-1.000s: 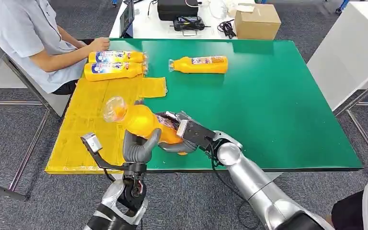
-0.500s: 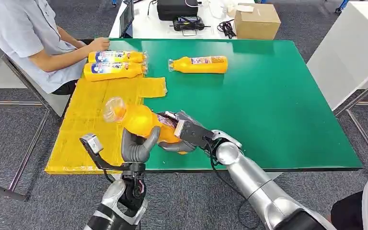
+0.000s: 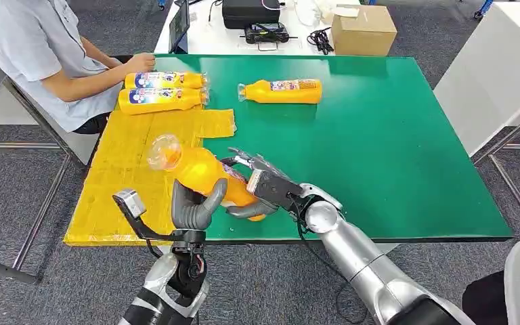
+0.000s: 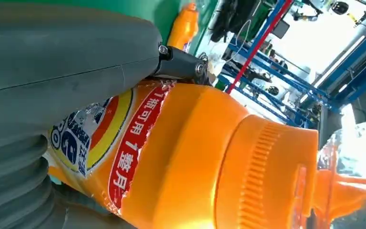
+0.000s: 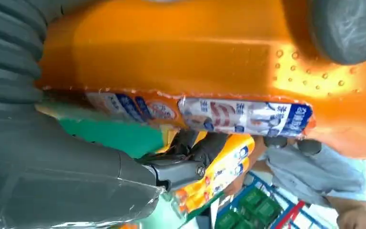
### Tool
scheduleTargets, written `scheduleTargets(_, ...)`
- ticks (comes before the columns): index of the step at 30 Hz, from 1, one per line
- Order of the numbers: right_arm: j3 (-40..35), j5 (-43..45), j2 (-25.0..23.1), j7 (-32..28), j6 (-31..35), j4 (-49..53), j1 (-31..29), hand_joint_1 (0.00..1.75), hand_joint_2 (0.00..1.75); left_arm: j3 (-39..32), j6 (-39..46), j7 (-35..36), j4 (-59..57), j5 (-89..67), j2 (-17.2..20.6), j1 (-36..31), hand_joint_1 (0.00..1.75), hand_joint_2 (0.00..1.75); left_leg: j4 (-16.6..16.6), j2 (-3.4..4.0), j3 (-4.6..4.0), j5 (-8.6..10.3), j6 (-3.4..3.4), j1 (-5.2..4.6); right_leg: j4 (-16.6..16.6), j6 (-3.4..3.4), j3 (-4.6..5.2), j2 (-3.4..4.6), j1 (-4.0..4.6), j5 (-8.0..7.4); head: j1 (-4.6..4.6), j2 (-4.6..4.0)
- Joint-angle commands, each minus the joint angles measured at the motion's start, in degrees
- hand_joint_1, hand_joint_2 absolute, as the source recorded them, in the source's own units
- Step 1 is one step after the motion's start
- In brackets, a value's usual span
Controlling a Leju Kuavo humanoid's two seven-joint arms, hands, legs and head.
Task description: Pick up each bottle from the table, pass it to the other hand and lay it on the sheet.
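Observation:
An orange bottle (image 3: 203, 172) with a clear cap hangs tilted over the near edge of the green table (image 3: 379, 135), beside the yellow sheet (image 3: 128, 176). My left hand (image 3: 193, 206) grips its body from below, seen close in the left wrist view with the bottle (image 4: 195, 157) against the hand (image 4: 52, 62). My right hand (image 3: 261, 186) sits at the bottle's base with its fingers (image 3: 244, 159) spread off the bottle and its thumb under the base. The right wrist view shows the bottle's label (image 5: 195, 52) close up. Two more bottles (image 3: 159, 99) lie on the sheet's far end, and another bottle (image 3: 281, 91) lies on the green table.
A person (image 3: 34, 47) sits at the table's far left with a hand by the bottles on the sheet. A cardboard box (image 3: 363, 30) and black gear stand on a white table behind. A white table stands to the right.
My right hand's fingers have lifted away from the bottle and spread. The left hand has closed its grip, and the bottle has barely moved.

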State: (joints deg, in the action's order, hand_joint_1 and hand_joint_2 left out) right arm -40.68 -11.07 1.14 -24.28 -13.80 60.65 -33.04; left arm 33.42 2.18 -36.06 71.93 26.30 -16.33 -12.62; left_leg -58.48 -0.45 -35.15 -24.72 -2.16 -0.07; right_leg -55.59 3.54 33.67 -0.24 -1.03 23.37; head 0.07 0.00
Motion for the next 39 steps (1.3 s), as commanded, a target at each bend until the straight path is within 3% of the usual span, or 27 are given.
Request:
scheduleTargets(1, 0.47, -9.01, -0.15, 0.99, 10.59, -2.54, -0.86, 0.0, 1.75, -1.31, 3.33, 1.47, -0.78, -0.28, 1.67, -1.91, 1.75, 1.75, 0.04, 0.05, 0.11, -0.02, 0.06, 0.01, 0.01, -0.08, -0.08, 0.03, 0.01, 0.02, 0.0, 0.0)
scheduleTargets(3, 0.7, -12.85, -0.19, 0.33, 14.41, -2.94, -0.3, 0.0, 1.75, -2.0, 4.0, 1.78, -0.25, -0.58, 1.57, -1.81, 1.75, 1.75, 0.03, 0.03, 0.09, -0.02, 0.06, 0.02, 0.02, -0.08, -0.08, 0.02, 0.03, 0.01, 0.0, 0.0)
scheduleTargets(12, 5.93, -12.42, -0.86, -0.95, 17.19, -1.74, 3.63, 0.0, 1.75, -4.99, 6.8, 3.61, 1.3, -2.08, 0.74, -0.28, 1.75, 1.75, 0.03, 0.02, 0.21, -0.06, 0.09, 0.03, 0.03, -0.12, -0.2, 0.0, 0.03, 0.07, 0.02, 0.0)
scheduleTargets(26, 10.26, -12.17, -0.57, -2.0, 17.77, -1.18, 8.03, 0.0, 1.75, -7.95, 9.0, 4.21, 1.11, -3.09, 1.06, -0.06, 1.75, 1.75, 0.02, 0.01, 0.14, -0.05, 0.09, 0.02, 0.0, -0.13, -0.13, -0.02, 0.03, 0.07, 0.02, 0.0)
scheduleTargets(30, 11.94, -12.2, -0.52, -2.67, 17.13, 1.14, 10.94, 0.0, 1.75, -9.16, 29.87, -1.98, -3.73, -21.39, 2.25, -3.96, 1.75, 1.75, -0.01, 0.18, 0.32, -0.16, 0.14, 0.05, -0.04, -0.19, -0.25, 0.14, 0.06, 0.12, 0.0, 0.0)
scheduleTargets(34, 13.18, -12.87, -0.51, -3.42, 16.65, 3.79, 13.62, 0.0, 1.75, -11.4, 37.71, 1.56, -13.91, -35.53, 3.82, -9.24, 1.75, 1.75, 0.11, -0.08, 0.35, -0.04, 0.16, 0.06, 0.05, -0.21, -0.34, -0.13, 0.06, 0.1, 0.02, 0.0)
scheduleTargets(37, 14.13, -13.17, -0.9, -3.65, 15.94, 4.33, 14.26, 0.0, 1.75, -18.13, 37.82, 4.99, -17.57, -53.71, 2.31, -10.53, 1.75, 1.75, 0.1, -0.09, 0.35, -0.04, 0.15, 0.02, 0.03, -0.19, -0.32, -0.12, 0.03, 0.1, 0.04, 0.0)
scheduleTargets(39, 14.13, -13.17, -0.9, -3.65, 15.94, 4.33, 14.26, 0.0, 1.75, -18.13, 37.82, 4.99, -17.57, -53.71, 2.31, -10.53, 1.75, 1.75, 0.08, 0.1, 0.35, -0.06, 0.15, 0.04, 0.02, -0.19, -0.27, 0.08, 0.04, 0.06, 0.0, 0.0)
